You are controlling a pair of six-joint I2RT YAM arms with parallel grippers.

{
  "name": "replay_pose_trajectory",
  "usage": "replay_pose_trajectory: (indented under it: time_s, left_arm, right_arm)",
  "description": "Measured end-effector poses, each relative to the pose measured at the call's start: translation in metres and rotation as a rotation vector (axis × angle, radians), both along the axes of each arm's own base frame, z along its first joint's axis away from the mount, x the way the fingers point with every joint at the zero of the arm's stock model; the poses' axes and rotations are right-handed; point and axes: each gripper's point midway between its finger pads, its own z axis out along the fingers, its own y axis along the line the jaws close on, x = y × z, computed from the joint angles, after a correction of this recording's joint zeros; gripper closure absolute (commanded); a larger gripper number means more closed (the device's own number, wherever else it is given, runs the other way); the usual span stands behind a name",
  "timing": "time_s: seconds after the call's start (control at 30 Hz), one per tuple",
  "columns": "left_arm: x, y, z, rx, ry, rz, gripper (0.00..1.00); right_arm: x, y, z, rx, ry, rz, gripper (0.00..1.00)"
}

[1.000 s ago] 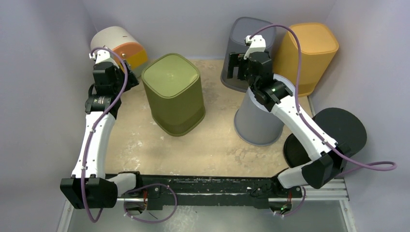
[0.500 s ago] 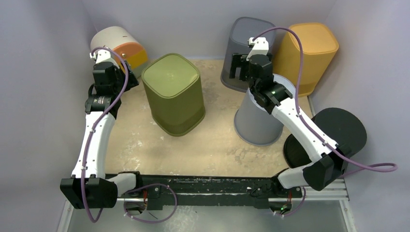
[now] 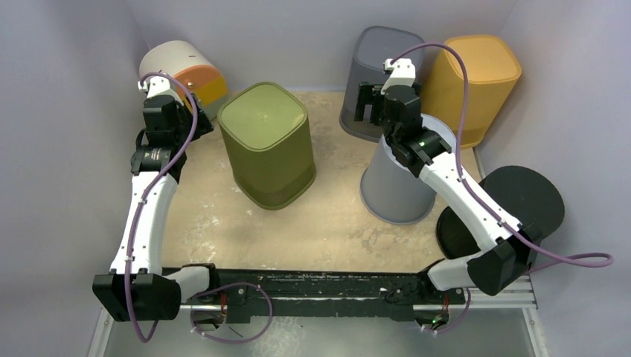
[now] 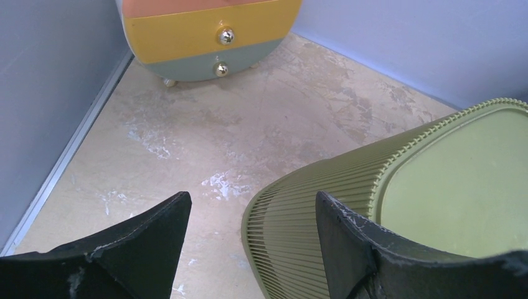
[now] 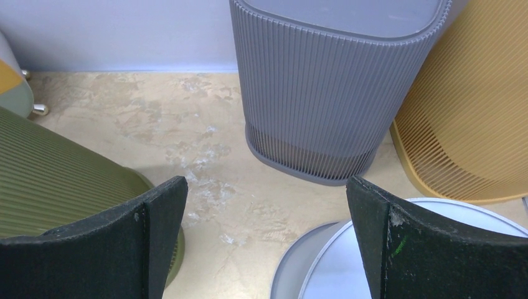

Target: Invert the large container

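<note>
- Olive-green ribbed container (image 3: 268, 141), the large one, stands left of centre on the beige table (image 3: 335, 230). Its closed base faces up and its flared mouth rests on the surface.
- The left gripper (image 4: 249, 205) hangs just left of the container, near its upper edge. Its black fingers (image 4: 155, 243) are spread wide, hold nothing and do not touch the ribbed wall.
- In the left wrist view, bare tabletop and part of the green wall show between the two fingers.
- A small rounded drawer chest (image 3: 186, 71) with orange, yellow and grey fronts sits in the far left corner, beyond the left gripper.
- The right gripper (image 5: 266, 187) is raised at the back right, above the table, with its jaws spread fully apart and empty.
- Straight ahead of it a dark grey ribbed bin (image 5: 330, 93) stands against the back wall, closed end up.
- A yellow ribbed bin (image 3: 484, 74) stands just beside the dark grey one, to its right.
- A pale grey round bin (image 3: 398, 190) stands under the right arm's forearm.
- A black round bin (image 3: 528, 197) sits at the right edge, partly hidden by the arm.
</note>
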Motion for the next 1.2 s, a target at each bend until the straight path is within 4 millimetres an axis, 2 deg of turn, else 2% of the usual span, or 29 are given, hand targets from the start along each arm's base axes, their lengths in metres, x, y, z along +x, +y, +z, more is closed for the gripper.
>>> replay_pose_trajectory:
  time_s: [1.2]
  left_arm:
    - [-0.0009, 0.0027, 0.0006, 0.006, -0.001, 0.015, 0.29]
  right_arm:
    - [-0.0026, -0.0015, -0.001, -0.02, 0.0, 0.01, 0.0]
